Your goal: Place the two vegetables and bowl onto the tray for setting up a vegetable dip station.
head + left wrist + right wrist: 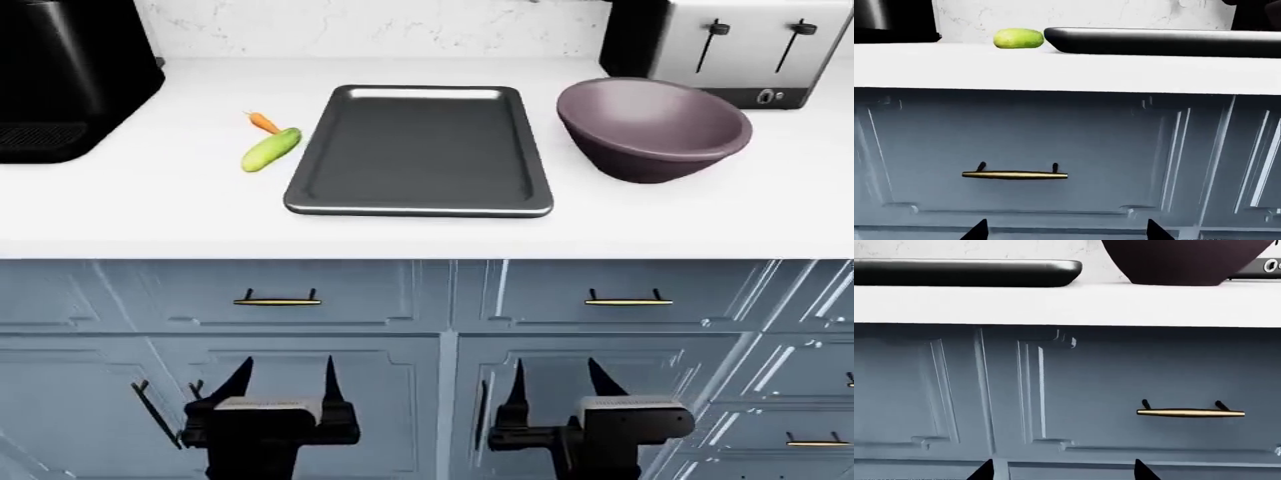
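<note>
The dark grey tray (pixel 419 150) lies bare in the middle of the white counter. Left of it rest the light-green cucumber (pixel 271 150) and, just behind that, the small orange carrot (pixel 263 123). The mauve bowl (pixel 653 128) stands right of the tray. Both grippers hang low in front of the cabinet doors, well below the counter. My left gripper (pixel 286 378) is open and holds nothing, and so is my right gripper (pixel 561 380). From the left wrist I see the cucumber (pixel 1018 38) beside the tray's rim (pixel 1161 41). The right wrist shows the bowl (pixel 1184 262) and tray (pixel 967 272).
A black appliance (pixel 67 75) fills the counter's back left corner. A steel toaster (pixel 727 45) stands behind the bowl. Blue cabinet fronts with brass handles (pixel 276 299) run under the counter edge, directly ahead of both grippers.
</note>
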Available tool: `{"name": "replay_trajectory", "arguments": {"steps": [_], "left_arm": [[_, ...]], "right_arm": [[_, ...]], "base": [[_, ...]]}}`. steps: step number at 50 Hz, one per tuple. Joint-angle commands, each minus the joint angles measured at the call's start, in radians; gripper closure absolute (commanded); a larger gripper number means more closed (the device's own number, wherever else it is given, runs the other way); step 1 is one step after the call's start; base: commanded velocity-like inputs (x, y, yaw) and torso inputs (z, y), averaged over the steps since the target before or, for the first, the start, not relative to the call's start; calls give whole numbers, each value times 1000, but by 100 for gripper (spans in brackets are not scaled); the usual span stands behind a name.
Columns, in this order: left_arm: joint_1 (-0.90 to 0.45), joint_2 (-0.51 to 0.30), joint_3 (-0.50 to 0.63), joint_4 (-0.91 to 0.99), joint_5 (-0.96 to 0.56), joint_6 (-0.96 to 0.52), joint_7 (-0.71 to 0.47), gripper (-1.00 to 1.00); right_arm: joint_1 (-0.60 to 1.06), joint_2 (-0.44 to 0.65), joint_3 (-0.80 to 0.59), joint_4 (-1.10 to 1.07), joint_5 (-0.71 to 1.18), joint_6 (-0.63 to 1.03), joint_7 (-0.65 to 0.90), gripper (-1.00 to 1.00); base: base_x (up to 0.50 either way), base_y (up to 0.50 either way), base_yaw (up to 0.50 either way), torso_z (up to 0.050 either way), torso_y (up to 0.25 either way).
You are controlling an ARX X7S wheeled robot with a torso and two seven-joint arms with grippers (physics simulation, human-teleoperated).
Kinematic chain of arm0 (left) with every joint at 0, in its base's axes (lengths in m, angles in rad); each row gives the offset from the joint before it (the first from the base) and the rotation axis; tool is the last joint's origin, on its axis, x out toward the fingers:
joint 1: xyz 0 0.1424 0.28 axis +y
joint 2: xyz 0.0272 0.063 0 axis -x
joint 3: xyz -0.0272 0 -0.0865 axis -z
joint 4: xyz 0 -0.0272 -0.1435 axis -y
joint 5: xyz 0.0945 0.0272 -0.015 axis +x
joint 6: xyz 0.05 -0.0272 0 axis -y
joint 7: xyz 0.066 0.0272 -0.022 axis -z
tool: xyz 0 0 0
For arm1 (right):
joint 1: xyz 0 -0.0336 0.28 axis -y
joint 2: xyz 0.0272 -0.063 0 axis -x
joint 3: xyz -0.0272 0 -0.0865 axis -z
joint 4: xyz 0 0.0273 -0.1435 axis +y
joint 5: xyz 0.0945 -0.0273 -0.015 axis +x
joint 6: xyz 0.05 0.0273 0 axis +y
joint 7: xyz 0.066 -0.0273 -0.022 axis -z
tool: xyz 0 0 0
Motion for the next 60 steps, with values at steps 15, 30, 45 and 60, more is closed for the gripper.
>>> {"name": "replay_trajectory", "arguments": {"steps": [15, 30, 45, 60], "left_arm": [[11, -33, 32, 3, -45, 59, 2, -100], [16, -46, 46, 14, -60, 61, -10, -100], [11, -56, 60, 1, -66, 76, -19, -100], [8, -113, 68, 376, -91, -244, -97, -100]], "right_arm": [[1, 29, -40, -1, 11, -10, 33, -100], [-1, 40, -52, -6, 27, -15, 48, -100], [5, 50, -63, 7, 40, -23, 57, -100], [-7, 91, -18, -299, 167, 235, 88, -100]], "base": [[0, 0, 0, 15, 0], [0, 0, 0, 50, 0], [0, 0, 0, 50, 0], [0, 0, 0, 29, 0]]}}
